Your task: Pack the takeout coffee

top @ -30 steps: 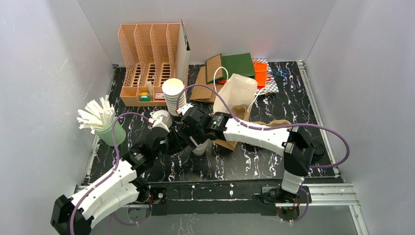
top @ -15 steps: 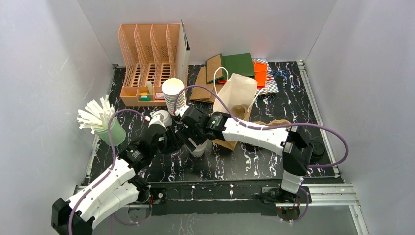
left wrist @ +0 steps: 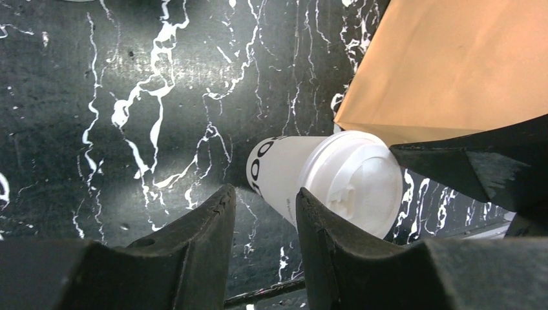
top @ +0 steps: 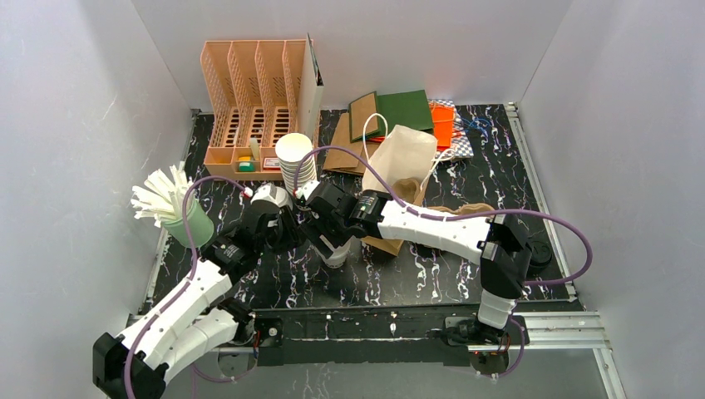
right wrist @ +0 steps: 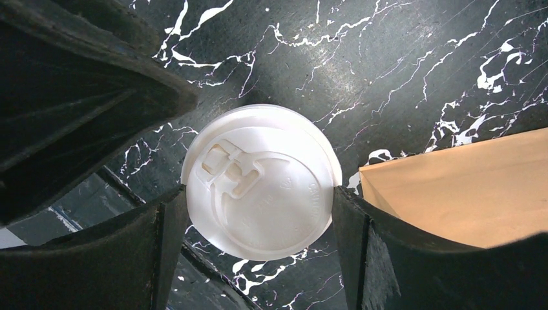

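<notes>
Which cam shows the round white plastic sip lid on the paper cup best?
Right wrist: the round white plastic sip lid is face-on, sip flap clear, clamped between the right gripper's fingers. Left wrist shows it obliquely. Top external: mostly hidden under the arms.

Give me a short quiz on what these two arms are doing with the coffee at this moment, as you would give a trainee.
1. True or false: the left tool is gripping the lidded cup.
2. What lies right beside the cup on the table? A) a brown paper bag B) a metal spoon C) a glass plate
3. Which tool has a finger on each side of the cup?

Key
1. False: the left tool's fingers stand apart beside the cup, with nothing between them.
2. A
3. The right tool, with the cup standing upright on the table.
</notes>
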`<state>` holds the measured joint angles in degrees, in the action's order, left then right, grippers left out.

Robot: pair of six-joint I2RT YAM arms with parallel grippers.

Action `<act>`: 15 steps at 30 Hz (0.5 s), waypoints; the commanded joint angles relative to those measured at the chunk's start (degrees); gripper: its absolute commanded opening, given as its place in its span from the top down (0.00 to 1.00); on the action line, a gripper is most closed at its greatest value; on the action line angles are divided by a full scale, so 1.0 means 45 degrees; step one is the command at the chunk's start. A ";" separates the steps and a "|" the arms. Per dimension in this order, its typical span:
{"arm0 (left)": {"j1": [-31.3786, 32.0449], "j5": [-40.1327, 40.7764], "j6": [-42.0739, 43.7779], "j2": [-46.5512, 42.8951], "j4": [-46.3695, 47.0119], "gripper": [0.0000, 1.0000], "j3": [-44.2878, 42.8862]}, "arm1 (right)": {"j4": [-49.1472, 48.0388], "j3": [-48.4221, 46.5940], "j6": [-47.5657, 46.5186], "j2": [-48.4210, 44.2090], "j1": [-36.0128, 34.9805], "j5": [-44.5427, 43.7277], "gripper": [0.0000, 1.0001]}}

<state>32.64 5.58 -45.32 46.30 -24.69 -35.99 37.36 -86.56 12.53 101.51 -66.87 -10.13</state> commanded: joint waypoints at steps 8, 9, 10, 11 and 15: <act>-0.0356 -0.1241 0.0275 0.0359 0.1167 0.56 0.0271 | 0.0048 0.0243 -0.0069 -0.0274 -0.0139 0.0729 0.26; -0.0374 -0.1241 0.0270 0.0441 0.1174 0.56 0.0318 | 0.0021 0.0263 -0.0071 -0.0274 -0.0140 0.0765 0.26; -0.0378 -0.1241 0.0270 0.0517 0.1226 0.56 0.0377 | -0.0001 0.0280 -0.0071 -0.0274 -0.0140 0.0784 0.26; -0.0394 -0.1241 0.0233 0.0561 0.1301 0.57 0.0465 | -0.0019 0.0278 -0.0071 -0.0274 -0.0140 0.0786 0.26; -0.0428 -0.1507 0.0108 0.0576 0.1474 0.59 0.0739 | -0.0013 0.0290 -0.0073 -0.0259 -0.0140 0.0793 0.26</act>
<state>31.22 0.19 -44.66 48.75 -18.74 -34.04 37.06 -86.41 11.79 101.41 -66.89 -9.17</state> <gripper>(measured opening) 0.423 0.831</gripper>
